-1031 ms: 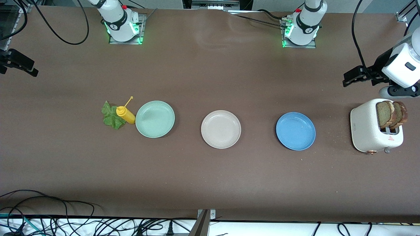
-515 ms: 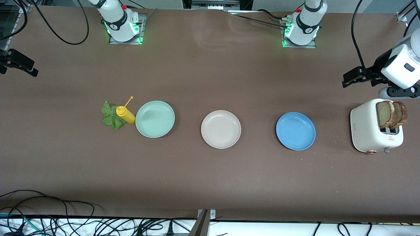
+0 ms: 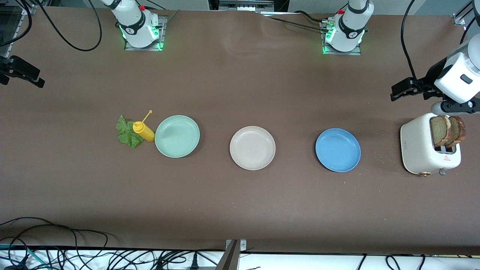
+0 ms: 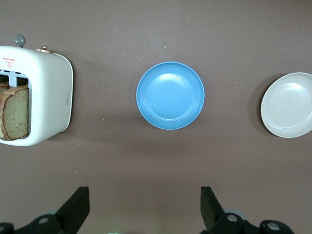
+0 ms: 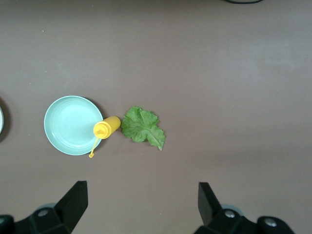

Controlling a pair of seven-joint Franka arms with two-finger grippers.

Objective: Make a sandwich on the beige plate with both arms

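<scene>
The beige plate (image 3: 252,147) lies bare at the table's middle, and it also shows in the left wrist view (image 4: 287,105). Two bread slices (image 3: 446,130) stand in the white toaster (image 3: 423,148) at the left arm's end; the left wrist view shows the slices (image 4: 14,114) too. A green lettuce leaf (image 3: 127,132) lies at the right arm's end, beside a yellow squeeze bottle (image 3: 143,131). My left gripper (image 3: 397,91) is open and empty over bare table beside the toaster (image 4: 145,195). My right gripper (image 3: 35,79) is open and empty over the table's right-arm end (image 5: 141,190).
A mint-green plate (image 3: 177,136) lies between the bottle and the beige plate. A blue plate (image 3: 338,150) lies between the beige plate and the toaster. Crumbs are scattered round the toaster. Cables hang along the table's near edge.
The left arm's hand has hardly moved over the table beside the toaster. The right gripper has hardly moved. Nothing on the table has moved.
</scene>
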